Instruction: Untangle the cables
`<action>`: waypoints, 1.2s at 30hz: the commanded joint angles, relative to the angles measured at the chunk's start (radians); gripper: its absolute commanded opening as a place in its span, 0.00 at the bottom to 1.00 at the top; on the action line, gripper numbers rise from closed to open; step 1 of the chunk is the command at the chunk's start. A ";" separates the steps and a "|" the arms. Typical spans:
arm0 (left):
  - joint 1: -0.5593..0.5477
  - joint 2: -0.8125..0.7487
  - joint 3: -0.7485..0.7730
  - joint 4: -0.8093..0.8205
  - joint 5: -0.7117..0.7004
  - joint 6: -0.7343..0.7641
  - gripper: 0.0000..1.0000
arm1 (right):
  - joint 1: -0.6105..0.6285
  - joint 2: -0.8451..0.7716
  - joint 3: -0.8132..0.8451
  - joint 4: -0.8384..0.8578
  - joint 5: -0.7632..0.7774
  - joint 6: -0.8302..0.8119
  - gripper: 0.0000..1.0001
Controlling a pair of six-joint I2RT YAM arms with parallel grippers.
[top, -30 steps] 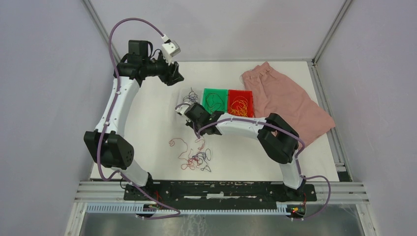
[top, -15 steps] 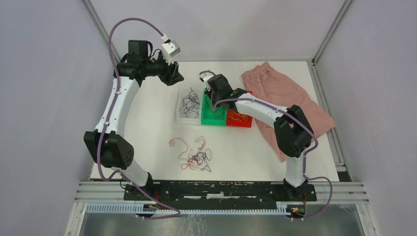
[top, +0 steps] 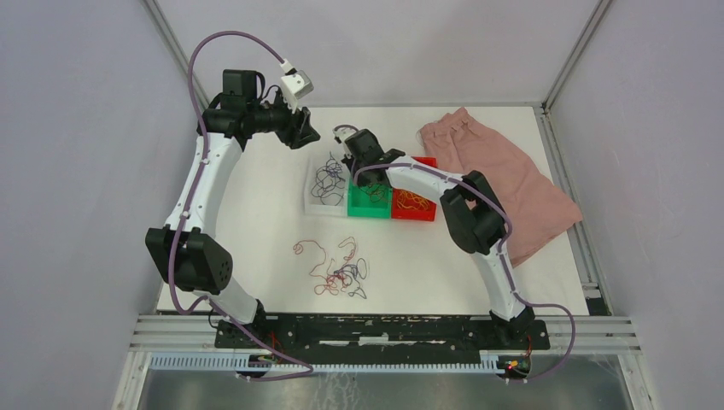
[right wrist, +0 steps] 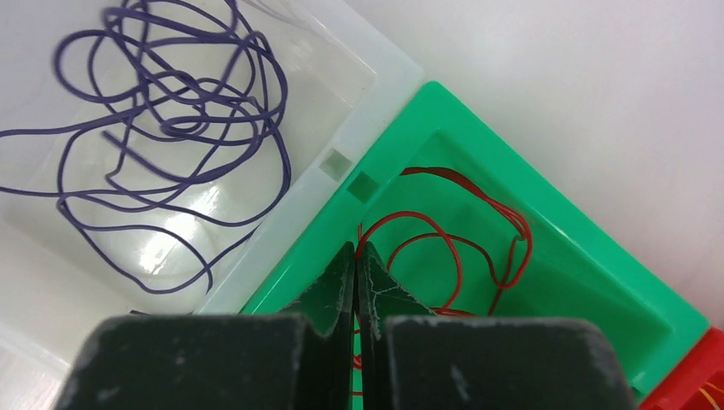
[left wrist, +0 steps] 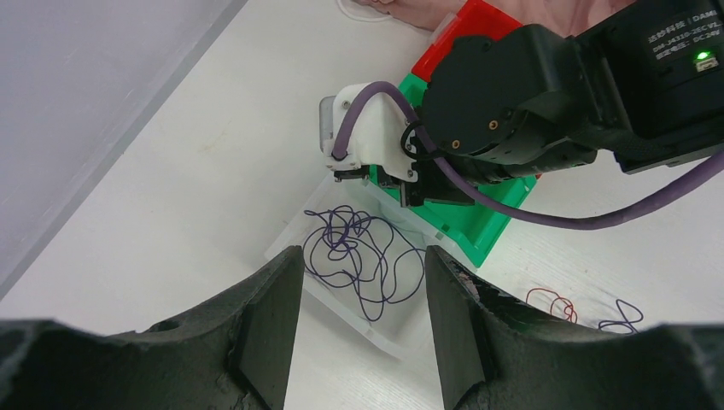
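Right pincer (right wrist: 354,265), together on a red cable (right wrist: 431,215), hangs over the green bin (right wrist: 589,256) rim; left pincer (left wrist: 360,265), apart, hovers near the surface (left wrist: 196,196) far edge.

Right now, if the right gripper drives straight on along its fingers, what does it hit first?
Likely the red cable coiled in the green bin: the right gripper, apparently shut on a strand of it, points into that bin. Bin floor next; depth unclear.

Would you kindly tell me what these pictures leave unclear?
- Right wrist view: whether the shut right gripper pinches the thin red wire; its fingertips hide the contact.
- Top view: crossings in the tangled pile of thin wires; too fine.
- Left wrist view: contents of the red plastic bin; the right arm covers it.
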 commanded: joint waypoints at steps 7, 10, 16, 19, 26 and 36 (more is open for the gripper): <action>0.005 -0.044 0.016 0.024 0.041 0.009 0.62 | -0.002 -0.026 0.055 -0.028 0.060 0.063 0.21; 0.004 -0.046 0.011 0.025 0.045 0.010 0.62 | -0.001 -0.110 0.014 -0.009 0.048 0.060 0.39; 0.005 -0.055 0.004 0.025 0.054 0.002 0.62 | -0.008 -0.226 0.005 -0.049 -0.021 0.054 0.54; 0.005 -0.065 0.001 0.025 0.051 0.004 0.62 | -0.016 -0.268 -0.007 -0.099 -0.057 0.055 0.59; 0.006 -0.071 0.000 0.025 0.057 0.002 0.62 | -0.036 -0.424 -0.197 -0.130 -0.051 0.125 0.62; 0.005 -0.076 -0.007 0.022 0.059 0.004 0.62 | -0.044 -0.702 -0.634 -0.008 -0.193 0.183 0.57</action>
